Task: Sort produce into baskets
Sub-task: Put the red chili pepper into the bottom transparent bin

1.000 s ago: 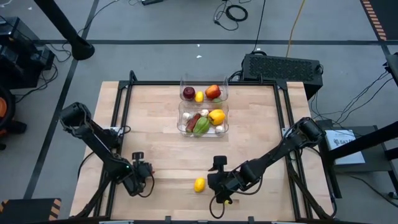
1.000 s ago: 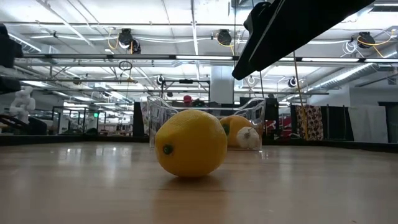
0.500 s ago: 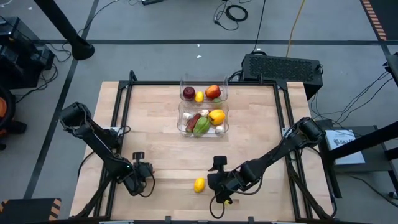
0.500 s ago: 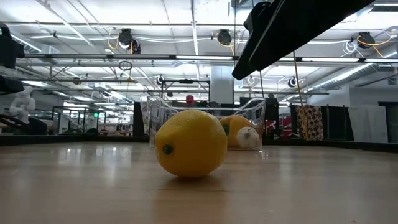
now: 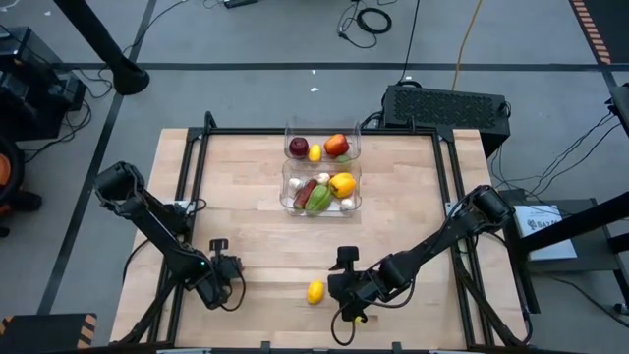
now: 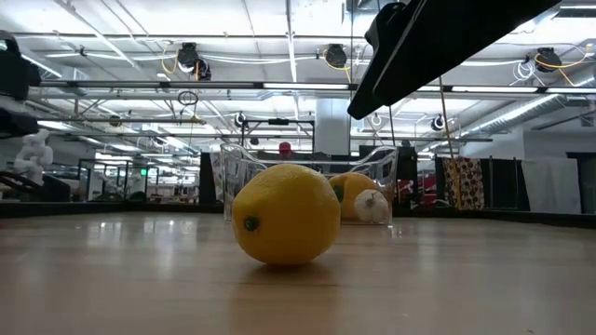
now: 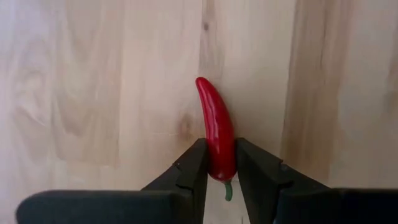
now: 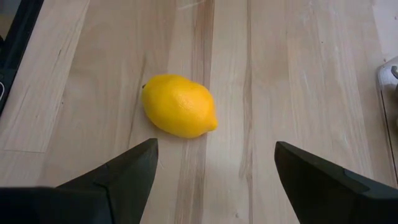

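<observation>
Two claws work low: left claw pinches a red chilli, right claw gapes wide beside a lemon.

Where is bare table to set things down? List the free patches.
Free: the wooden table left of the two clear plastic bins, and the stretch to their right. Also the strip between the bins and the loose yellow lemon. Crowded: the front edge, where both grippers flank the lemon.

Red chilli (green stem), yellow lemon, pale wood table.
</observation>
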Tool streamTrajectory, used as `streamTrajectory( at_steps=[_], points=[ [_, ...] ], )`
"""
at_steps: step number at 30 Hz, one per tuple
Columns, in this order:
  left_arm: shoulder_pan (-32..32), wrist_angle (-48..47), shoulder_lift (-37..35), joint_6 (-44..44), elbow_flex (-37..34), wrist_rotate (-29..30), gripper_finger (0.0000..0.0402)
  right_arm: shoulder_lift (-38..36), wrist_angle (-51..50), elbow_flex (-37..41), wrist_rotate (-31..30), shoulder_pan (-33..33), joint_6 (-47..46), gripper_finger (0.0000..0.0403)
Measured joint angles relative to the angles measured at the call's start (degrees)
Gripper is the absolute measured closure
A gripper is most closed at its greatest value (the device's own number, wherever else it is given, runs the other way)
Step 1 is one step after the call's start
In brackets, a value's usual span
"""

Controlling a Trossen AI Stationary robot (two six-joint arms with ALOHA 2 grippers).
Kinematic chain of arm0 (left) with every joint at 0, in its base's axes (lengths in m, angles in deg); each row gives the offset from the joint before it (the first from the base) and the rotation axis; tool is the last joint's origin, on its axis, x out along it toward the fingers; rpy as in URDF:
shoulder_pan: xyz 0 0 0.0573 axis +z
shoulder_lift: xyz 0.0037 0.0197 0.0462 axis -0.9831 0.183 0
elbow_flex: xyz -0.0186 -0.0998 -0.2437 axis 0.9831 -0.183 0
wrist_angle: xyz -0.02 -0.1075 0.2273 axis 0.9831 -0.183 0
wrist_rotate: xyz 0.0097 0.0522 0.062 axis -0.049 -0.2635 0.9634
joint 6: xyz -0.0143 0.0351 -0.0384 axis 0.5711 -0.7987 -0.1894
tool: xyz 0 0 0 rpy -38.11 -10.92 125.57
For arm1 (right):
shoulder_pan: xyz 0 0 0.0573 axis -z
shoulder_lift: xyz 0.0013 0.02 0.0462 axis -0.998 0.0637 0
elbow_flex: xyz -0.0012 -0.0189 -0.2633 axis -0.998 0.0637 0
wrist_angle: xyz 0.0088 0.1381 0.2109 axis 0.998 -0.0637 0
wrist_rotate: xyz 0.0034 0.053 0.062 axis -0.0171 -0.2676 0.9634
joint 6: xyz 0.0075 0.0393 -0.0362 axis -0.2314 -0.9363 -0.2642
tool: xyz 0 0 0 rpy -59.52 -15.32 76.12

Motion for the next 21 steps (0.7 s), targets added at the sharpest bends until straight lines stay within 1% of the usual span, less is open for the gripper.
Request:
streamTrajectory(
  at_steps=[5,8,10,12,13,16,19,21],
  points=[
    [0.00,-3.37,0.00,-1.07,3.35,3.21,0.0318,0.00,0.00,0.00,0.00,-0.01,0.00,0.0090],
    [0.46,-4.94,-0.01,-4.30,6.53,7.21,0.0318,0.00,0.00,0.00,0.00,-0.02,0.00,0.0090],
    [1.57,-5.55,-0.02,-7.92,8.76,10.70,0.0318,-0.01,-0.02,0.00,0.06,-0.02,-0.25,0.0090],
    [3.00,-5.60,-0.02,-13.46,11.18,14.01,0.0318,-0.51,-0.30,0.00,1.22,-0.02,-0.38,0.0090],
    [3.78,-5.17,-0.04,-16.25,12.41,16.15,0.0318,-1.02,-0.69,0.00,2.72,-0.02,-0.57,0.0090],
    [6.27,-5.12,-0.04,-25.25,16.02,23.70,0.0318,-4.00,-4.37,0.00,5.91,-0.02,-2.74,0.0090],
    [9.07,-1.54,-0.07,-35.94,18.53,32.10,0.0318,-7.32,-10.70,-0.04,4.66,-0.46,-5.06,0.0090],
    [11.14,3.33,-0.07,-44.97,19.37,35.57,0.0318,-9.33,-14.70,-0.04,0.77,-1.08,-5.88,0.0090]
  ],
)
